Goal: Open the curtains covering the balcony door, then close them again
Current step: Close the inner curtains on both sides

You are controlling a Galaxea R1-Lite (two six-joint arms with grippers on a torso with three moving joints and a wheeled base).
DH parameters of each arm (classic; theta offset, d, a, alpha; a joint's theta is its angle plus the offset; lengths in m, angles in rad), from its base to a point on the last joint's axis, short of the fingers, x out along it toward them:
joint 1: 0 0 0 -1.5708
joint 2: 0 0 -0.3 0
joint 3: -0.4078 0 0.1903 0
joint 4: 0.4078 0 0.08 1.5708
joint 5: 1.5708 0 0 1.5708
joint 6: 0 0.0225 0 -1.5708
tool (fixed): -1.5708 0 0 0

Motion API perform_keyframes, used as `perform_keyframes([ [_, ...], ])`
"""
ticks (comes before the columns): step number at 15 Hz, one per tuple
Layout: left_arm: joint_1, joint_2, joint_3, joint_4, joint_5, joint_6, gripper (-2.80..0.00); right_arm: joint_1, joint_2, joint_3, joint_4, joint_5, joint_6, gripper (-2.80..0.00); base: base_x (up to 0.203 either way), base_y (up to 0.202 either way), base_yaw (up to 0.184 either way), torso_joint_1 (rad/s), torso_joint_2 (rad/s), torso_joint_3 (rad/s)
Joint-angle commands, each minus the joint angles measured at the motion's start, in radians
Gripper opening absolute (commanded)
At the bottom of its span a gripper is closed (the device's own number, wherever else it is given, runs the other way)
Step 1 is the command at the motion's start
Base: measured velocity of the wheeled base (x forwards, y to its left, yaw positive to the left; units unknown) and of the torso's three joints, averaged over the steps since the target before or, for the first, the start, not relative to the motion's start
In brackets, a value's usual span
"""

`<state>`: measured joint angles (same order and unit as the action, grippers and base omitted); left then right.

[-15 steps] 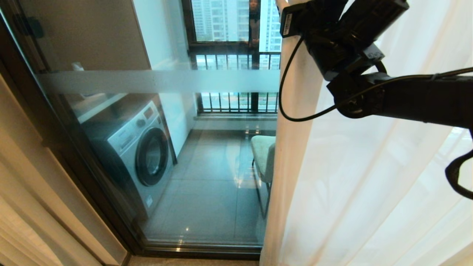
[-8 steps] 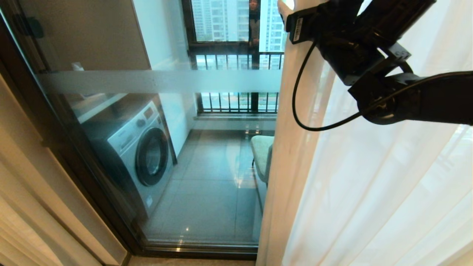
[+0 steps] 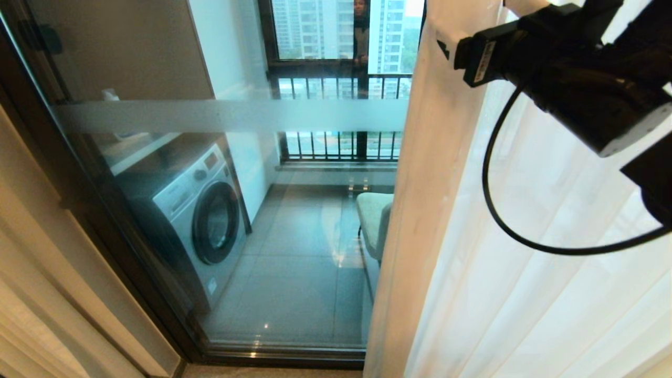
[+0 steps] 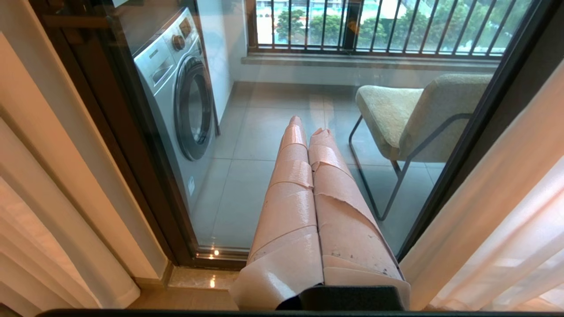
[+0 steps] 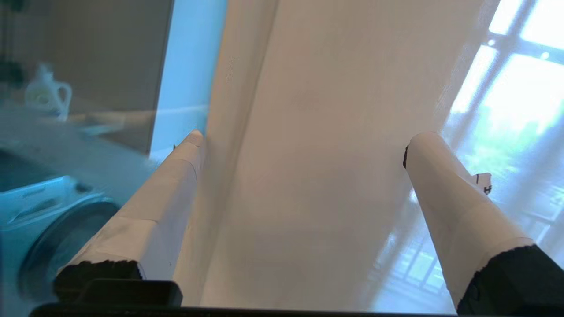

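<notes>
1. The right gripper (image 5: 304, 141) is seen in the right wrist view with its two taped fingers (image 5: 158, 193) spread wide; nothing is clamped between them.
2. The curtains (image 5: 308, 110) hang directly ahead of that gripper, the cream edge fold filling the gap between the fingers. Whether a fingertip touches the fabric cannot be told, as the near edge is blurred.
3. In the head view the right arm (image 3: 577, 79) is raised in front of the curtains (image 3: 472, 262), near their top; the fingers themselves are partly visible there past the wrist body.
4. The left gripper (image 4: 308, 132) is held low, well apart from the curtains, its taped fingers pressed together and holding nothing.
5. The curtains are drawn to the right side of the balcony door (image 3: 231, 115), whose glass pane with the frosted band is left uncovered on the left.
6. Behind the balcony door a washing machine (image 3: 199, 210) stands at the left, and a chair (image 3: 373, 215) sits just beside the curtain edge.
7. Farthest off, beyond the balcony door, an outer window with railing bars (image 3: 341, 144) is visible.
</notes>
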<state>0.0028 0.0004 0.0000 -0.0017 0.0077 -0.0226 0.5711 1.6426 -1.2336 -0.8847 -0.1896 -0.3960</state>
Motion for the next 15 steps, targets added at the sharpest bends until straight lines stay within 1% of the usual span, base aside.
perform_keyframes([
  [1, 0.0, 0.0, 0.0, 0.0, 0.0, 0.0, -2.8, 0.011, -0.135, 0.133, -0.021, -0.002, -0.003, 0.0, 0.0, 0.0, 0.0, 0.0, 0.0, 0.0],
  [2, 0.0, 0.0, 0.0, 0.0, 0.0, 0.0, -2.8, 0.012, -0.165, 0.183, -0.037, -0.002, -0.003, 0.0, 0.0, 0.0, 0.0, 0.0, 0.0, 0.0],
  [3, 0.0, 0.0, 0.0, 0.0, 0.0, 0.0, -2.8, 0.013, -0.192, 0.227, -0.051, -0.002, -0.003, -1.55, 0.0, 0.0, 0.0, 0.0, 0.0, 0.0],
  [4, 0.0, 0.0, 0.0, 0.0, 0.0, 0.0, -2.8, 0.013, -0.22, 0.273, -0.061, -0.002, -0.004, -2.8, 0.0, 0.0, 0.0, 0.0, 0.0, 0.0],
  [7, 0.0, 0.0, 0.0, 0.0, 0.0, 0.0, -2.8, 0.013, -0.292, 0.393, -0.07, -0.002, -0.001, -2.8, 0.0, 0.0, 0.0, 0.0, 0.0, 0.0],
  [11, 0.0, 0.0, 0.0, 0.0, 0.0, 0.0, -2.8, 0.004, -0.361, 0.596, -0.06, -0.006, 0.005, -2.8, 0.0, 0.0, 0.0, 0.0, 0.0, 0.0],
  [14, 0.0, 0.0, 0.0, 0.0, 0.0, 0.0, -2.8, -0.029, -0.383, 0.687, -0.05, -0.026, 0.044, -2.8, 0.0, 0.0, 0.0, 0.0, 0.0, 0.0],
  [15, 0.0, 0.0, 0.0, 0.0, 0.0, 0.0, -2.8, -0.066, -0.384, 0.709, -0.048, -0.027, 0.046, -2.8, 0.0, 0.0, 0.0, 0.0, 0.0, 0.0],
])
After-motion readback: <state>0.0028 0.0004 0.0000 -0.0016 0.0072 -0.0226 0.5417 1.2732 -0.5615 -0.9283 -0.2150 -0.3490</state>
